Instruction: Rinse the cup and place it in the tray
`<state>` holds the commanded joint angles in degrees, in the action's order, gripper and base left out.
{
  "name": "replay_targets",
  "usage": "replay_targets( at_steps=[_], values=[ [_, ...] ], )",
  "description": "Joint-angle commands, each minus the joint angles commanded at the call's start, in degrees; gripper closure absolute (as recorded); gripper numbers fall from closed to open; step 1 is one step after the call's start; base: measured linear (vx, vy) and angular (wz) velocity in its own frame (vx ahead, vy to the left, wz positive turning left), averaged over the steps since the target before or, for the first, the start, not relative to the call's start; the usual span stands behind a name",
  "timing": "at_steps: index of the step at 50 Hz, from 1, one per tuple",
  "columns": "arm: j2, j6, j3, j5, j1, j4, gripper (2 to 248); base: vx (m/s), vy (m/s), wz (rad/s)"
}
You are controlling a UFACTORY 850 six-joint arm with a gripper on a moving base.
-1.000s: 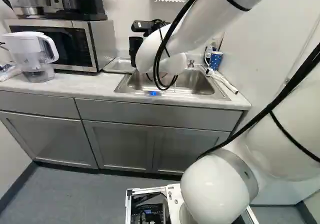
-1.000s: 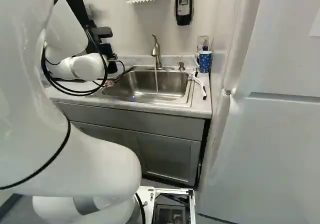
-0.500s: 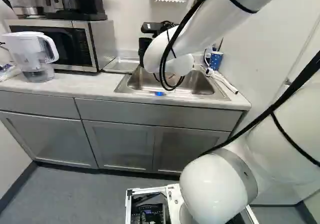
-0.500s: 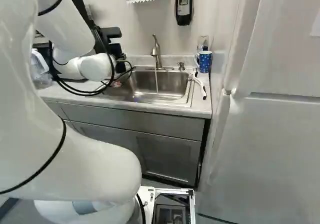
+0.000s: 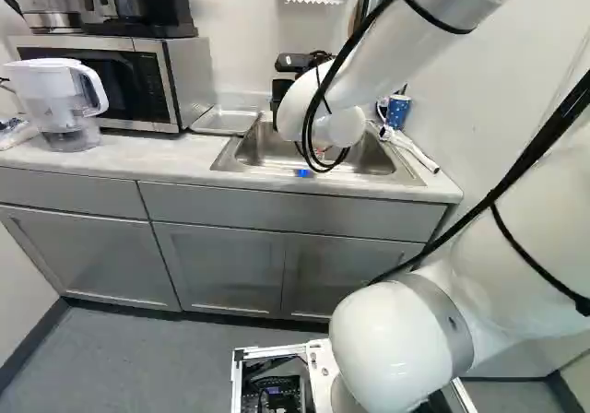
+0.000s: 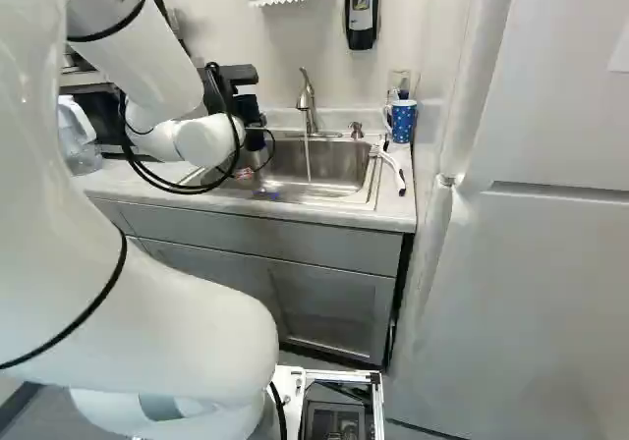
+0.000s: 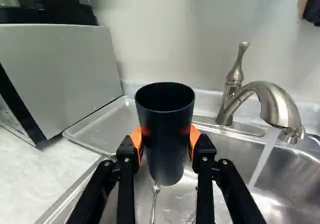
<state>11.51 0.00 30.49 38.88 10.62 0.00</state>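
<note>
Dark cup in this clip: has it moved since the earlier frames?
Yes. Held in the hand, the cup has moved with the arm closer to the faucet, judging by the right base view.

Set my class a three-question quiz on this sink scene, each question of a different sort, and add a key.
1. True or false: the gripper holds the dark cup upright.
2. Where does the metal tray lie? a) in the gripper; b) between the microwave and the sink basin; c) on top of the microwave
3. Fill in "into" or "beside": the water from the faucet falls ____ the dark cup.
Key: 1 true; 2 b; 3 beside
</note>
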Motion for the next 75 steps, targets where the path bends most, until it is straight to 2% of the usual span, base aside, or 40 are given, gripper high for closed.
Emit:
replay_targets(
  at_steps=[43,75],
  values=[
    [-3.33,0.00,-2.52,1.61,-7.86,0.00,139,0.000,0.000,0.000],
    [-7.15,0.00,-3.21,5.52,-14.08,0.00,139,0.000,0.000,0.000]
  ],
)
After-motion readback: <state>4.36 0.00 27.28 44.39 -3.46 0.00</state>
